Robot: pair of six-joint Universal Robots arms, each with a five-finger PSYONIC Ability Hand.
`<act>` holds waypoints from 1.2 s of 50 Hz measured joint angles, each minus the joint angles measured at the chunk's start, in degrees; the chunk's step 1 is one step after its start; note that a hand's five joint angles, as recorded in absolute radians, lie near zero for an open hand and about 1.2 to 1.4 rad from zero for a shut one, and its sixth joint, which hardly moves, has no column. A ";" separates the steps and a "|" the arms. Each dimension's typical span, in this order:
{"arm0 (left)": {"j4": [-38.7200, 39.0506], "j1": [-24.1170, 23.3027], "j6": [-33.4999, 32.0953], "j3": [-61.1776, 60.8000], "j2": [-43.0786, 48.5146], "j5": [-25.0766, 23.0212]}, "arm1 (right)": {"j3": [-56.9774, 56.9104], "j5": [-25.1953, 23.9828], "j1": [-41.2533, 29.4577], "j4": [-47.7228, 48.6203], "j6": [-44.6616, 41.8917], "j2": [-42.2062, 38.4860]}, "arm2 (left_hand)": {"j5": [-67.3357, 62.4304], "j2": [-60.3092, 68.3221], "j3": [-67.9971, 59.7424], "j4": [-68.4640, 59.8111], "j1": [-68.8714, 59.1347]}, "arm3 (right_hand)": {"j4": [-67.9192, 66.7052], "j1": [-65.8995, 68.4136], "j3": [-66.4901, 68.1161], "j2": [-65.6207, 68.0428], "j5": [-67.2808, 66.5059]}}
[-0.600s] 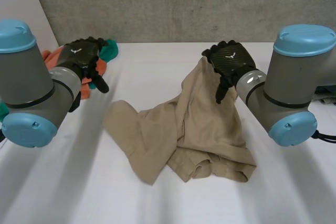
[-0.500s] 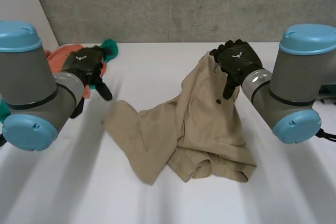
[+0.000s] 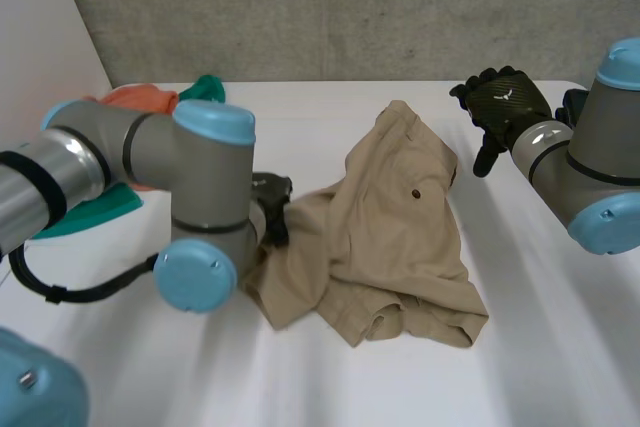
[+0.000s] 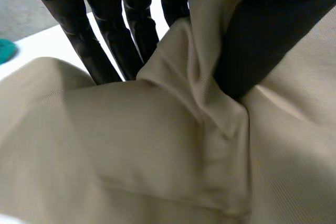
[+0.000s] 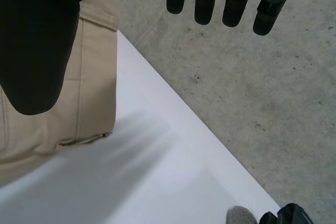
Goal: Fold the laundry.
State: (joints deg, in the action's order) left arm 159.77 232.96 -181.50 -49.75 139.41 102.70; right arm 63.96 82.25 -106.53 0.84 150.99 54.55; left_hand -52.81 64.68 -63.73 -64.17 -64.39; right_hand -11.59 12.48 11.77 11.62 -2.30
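Note:
A crumpled tan garment [image 3: 380, 217] with a dark button lies in the middle of the white table [image 3: 350, 377]. My left arm reaches across to the garment's left edge, where my left hand [image 3: 272, 205] sits on the cloth. In the left wrist view the fingers [image 4: 100, 30] and thumb pinch a raised fold of the tan cloth [image 4: 157, 150]. My right hand [image 3: 500, 107] hovers open past the garment's far right corner, holding nothing. In the right wrist view its fingers are straight, and the garment's hem [image 5: 97, 77] lies beside its thumb [image 5: 31, 40].
Orange cloth [image 3: 140, 99] and teal cloth [image 3: 90, 209] lie at the table's back left, behind my left arm. A grey wall [image 3: 330, 7] runs behind the table. A small dark object [image 5: 283, 216] sits near the table's far right corner.
My left arm swung in from the back left to the garment's left edge and closed on a fold. My right hand moved right, open and empty, from above the garment's top, and the cloth there stayed as it was.

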 measured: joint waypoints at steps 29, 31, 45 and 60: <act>11.86 14.14 -28.06 39.35 19.22 -11.13 | 0.62 -7.76 -1.34 0.37 -3.41 -1.68 | 50.01 -53.26 51.88 52.96 53.76 | 0.00 0.00 0.00 0.00 0.00; 12.55 14.23 -27.57 35.22 15.69 -9.80 | 0.62 -9.24 -1.46 0.01 -3.97 -1.73 | 50.01 -53.26 51.88 52.96 53.76 | 0.00 0.00 0.00 0.00 0.00; 5.97 9.55 -18.78 0.34 -13.40 -6.20 | -1.52 -17.16 -3.60 -0.66 -13.98 -5.83 | 49.87 -53.03 51.62 52.64 53.27 | -10.91 10.06 10.94 10.41 -10.48; 2.69 0.66 -5.39 -14.03 -11.48 -6.96 | -14.37 -17.14 -7.52 0.31 -23.04 -20.91 | 49.96 -53.13 51.80 52.71 52.53 | -15.10 13.89 14.61 14.66 -14.53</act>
State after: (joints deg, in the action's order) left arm 162.46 233.62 -186.89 -63.78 127.93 95.74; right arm 49.59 65.11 -114.05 1.15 127.95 33.64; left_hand -2.85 11.55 -11.93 -11.45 -11.86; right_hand -26.69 26.37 26.39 26.29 -16.83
